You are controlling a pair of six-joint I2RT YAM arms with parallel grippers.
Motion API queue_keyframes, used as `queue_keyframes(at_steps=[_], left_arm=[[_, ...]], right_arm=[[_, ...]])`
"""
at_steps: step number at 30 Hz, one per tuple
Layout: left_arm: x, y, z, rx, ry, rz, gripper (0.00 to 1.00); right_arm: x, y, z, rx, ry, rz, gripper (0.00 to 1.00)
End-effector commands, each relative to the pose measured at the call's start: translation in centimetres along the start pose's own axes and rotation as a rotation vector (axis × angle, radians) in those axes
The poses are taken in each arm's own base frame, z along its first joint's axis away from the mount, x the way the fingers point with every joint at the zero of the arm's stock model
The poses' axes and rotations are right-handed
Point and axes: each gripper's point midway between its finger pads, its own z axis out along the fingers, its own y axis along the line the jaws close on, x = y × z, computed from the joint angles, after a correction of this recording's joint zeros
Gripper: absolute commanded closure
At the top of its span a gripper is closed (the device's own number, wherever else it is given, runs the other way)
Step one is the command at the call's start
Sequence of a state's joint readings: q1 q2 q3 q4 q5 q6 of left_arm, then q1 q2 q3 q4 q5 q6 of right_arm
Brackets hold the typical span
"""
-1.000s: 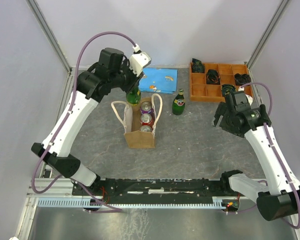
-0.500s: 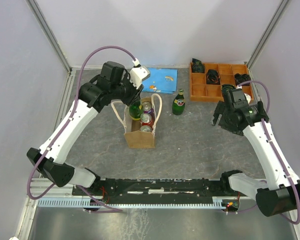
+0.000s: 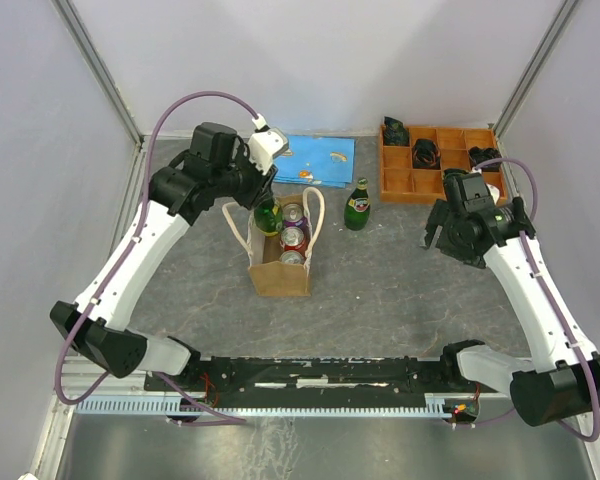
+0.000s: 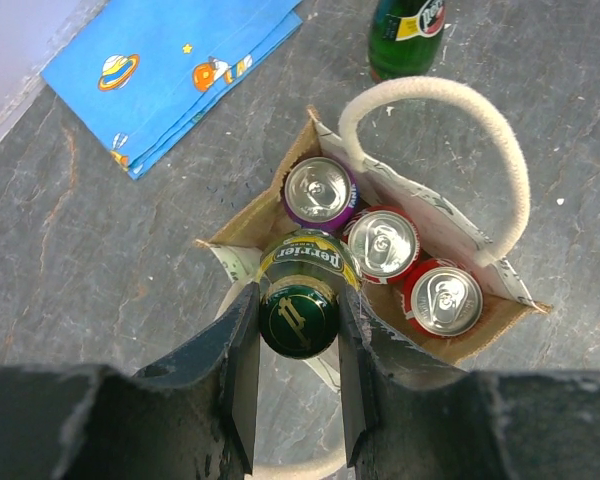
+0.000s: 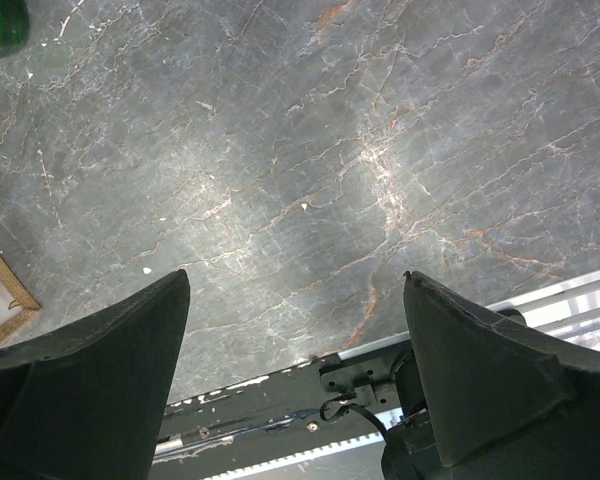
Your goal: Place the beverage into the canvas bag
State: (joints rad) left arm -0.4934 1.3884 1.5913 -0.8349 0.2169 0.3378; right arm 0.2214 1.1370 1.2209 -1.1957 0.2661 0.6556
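Left gripper [image 4: 296,322] clamps the neck of the green bottle [image 4: 298,262], standing it upright in the eleven o'clock corner of the canvas bag [image 3: 278,278]; right gripper [image 5: 295,290] gapes empty.

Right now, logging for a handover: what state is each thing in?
Held bottle: upright, capped, at bag mouth.
Bag: upright, open.
Cans: three, upright, unopened, in bag.
Other bottle: standing, outside bag.
Left jaws: shut on held bottle.
Right jaws: open, empty.

Blue printed cloth [image 3: 318,160]; orange tray [image 3: 398,183], black items [image 3: 426,153].
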Motion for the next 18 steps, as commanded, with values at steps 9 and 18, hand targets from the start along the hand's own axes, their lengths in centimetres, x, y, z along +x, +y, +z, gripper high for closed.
queue_keyframes(at_steps=[9, 18], left_arm=[[-4.1, 1.4, -0.4, -0.022, -0.176, 0.017, 0.97], [-1.9, 1.4, 2.3, 0.013, -0.14, -0.034, 0.97]], right_arm=[[-1.6, 0.7, -0.4, -0.016, -0.037, 0.001, 0.05], [-1.5, 0.5, -0.4, -0.008, -0.033, -0.004, 0.05]])
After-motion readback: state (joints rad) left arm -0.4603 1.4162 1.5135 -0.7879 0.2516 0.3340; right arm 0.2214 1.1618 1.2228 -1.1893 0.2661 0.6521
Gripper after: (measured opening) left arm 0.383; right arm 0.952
